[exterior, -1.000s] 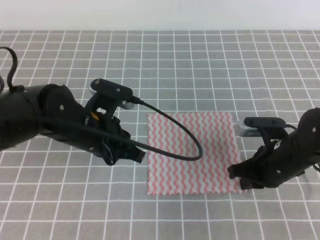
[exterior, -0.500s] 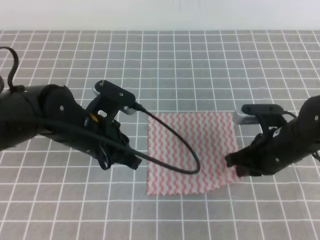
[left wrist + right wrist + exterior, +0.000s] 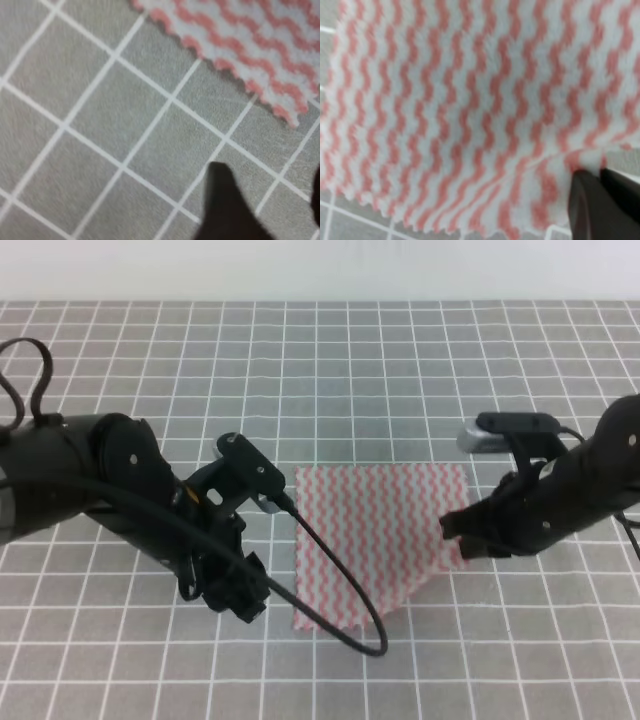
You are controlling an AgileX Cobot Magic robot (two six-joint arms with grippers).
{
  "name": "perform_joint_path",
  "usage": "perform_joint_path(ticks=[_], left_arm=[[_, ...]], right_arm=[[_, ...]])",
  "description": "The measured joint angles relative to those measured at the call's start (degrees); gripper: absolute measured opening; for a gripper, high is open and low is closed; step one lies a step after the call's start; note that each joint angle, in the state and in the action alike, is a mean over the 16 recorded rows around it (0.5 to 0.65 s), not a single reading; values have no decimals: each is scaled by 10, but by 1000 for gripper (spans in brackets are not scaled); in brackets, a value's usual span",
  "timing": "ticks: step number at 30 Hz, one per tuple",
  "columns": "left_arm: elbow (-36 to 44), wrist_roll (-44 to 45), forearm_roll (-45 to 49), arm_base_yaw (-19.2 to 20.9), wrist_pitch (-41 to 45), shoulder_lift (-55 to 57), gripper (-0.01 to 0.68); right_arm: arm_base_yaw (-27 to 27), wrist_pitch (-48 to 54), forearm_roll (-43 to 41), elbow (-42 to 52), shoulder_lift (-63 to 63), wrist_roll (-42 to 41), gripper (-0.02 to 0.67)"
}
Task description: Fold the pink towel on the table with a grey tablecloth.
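While the grey-clothed table [image 3: 400,370] with its grid of white lines fills the scene, the pink towel [image 3: 375,530] lies near its middle, between the two arms. Most of the towel is flat on the cloth, but its near right corner is raised off the table and drawn in over the sheet, so the near edge now runs on a slant up to the right.

Of the two, the right claw [image 3: 462,540] is the one on the towel: it sits at the right edge, closed on that lifted corner, and the right wrist view shows its dark fingertips [image 3: 592,197] pinching a fold of striped fabric. From this claw the rest of the towel lies to the left, toward the far left corner, so carrying the corner further that way would lay it over the flat part, by this reading.

Beside the towel's near left corner, just off the fabric, the left claw [image 3: 243,600] hovers low over bare grid. Its wrist view shows the jagged towel edge [image 3: 235,55] up and to the right, apart from the one dark finger [image 3: 225,205] in sight. How wide this claw stands cannot be told; it holds nothing that can be seen.
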Motion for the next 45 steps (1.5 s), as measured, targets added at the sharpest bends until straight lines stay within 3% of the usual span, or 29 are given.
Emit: perform_joint_path(ticks=[4,10,23,45], left_arm=[[-5,36,-2,-6,6,1,370],[-12,81,-1,-35,-2,4,425],[-14,86,27,-124,-54,34,425],[-14,63,54,-136,-114,69,420]], right_arm=[[0,2,1,-11,1,0,-16],[0,0,2,-21,-1,0,-16],[0,-5,1,-32,-2,0,-16],[0,-2,-6,-62,-2,0,-16]])
